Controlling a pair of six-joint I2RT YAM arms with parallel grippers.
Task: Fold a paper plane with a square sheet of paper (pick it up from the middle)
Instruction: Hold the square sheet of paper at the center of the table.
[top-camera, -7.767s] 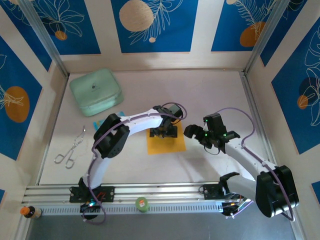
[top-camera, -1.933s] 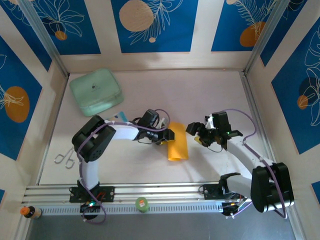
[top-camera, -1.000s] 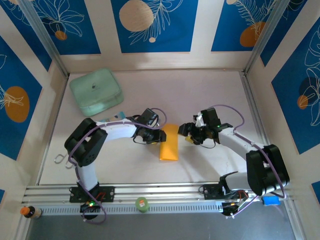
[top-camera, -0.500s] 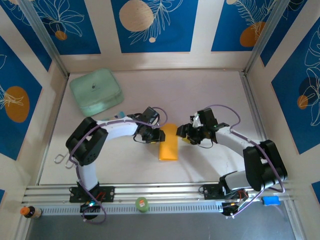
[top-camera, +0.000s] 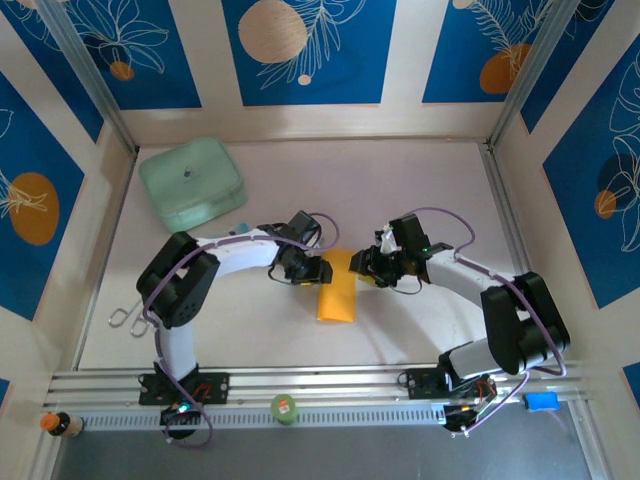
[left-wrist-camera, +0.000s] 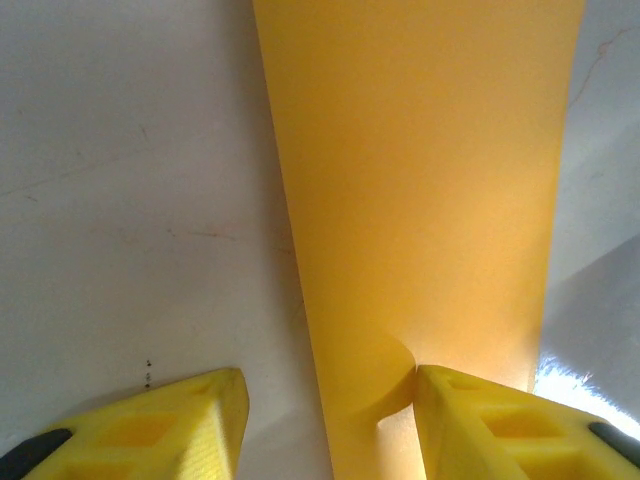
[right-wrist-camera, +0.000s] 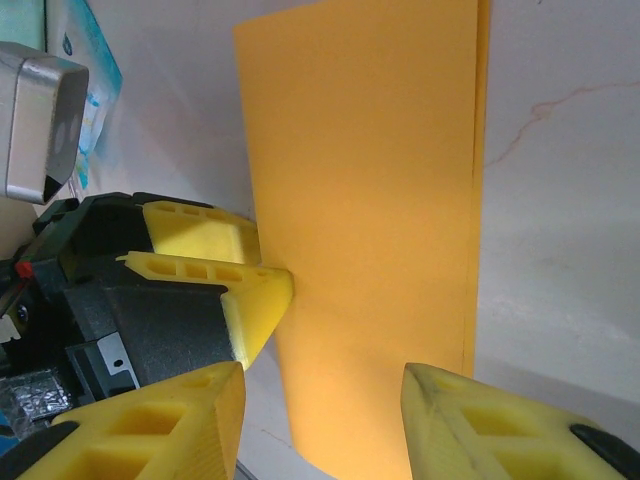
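Observation:
The square sheet of paper lies folded into a narrow orange-yellow strip at the middle of the table. My left gripper is at the strip's upper left edge. In the left wrist view this gripper is open: one of its fingers rests on bare table and the other presses a dent into the paper. My right gripper is at the strip's upper right. In the right wrist view it is open astride the paper, facing the left gripper's fingertips.
A mint-green rounded box sits at the back left, and a blue-and-white packet lies near the left arm. Scissors lie at the left edge. A green-topped item sits on the front rail.
My right gripper has moved left up to the strip's right edge and its jaws have narrowed. The left gripper and the paper have barely shifted.

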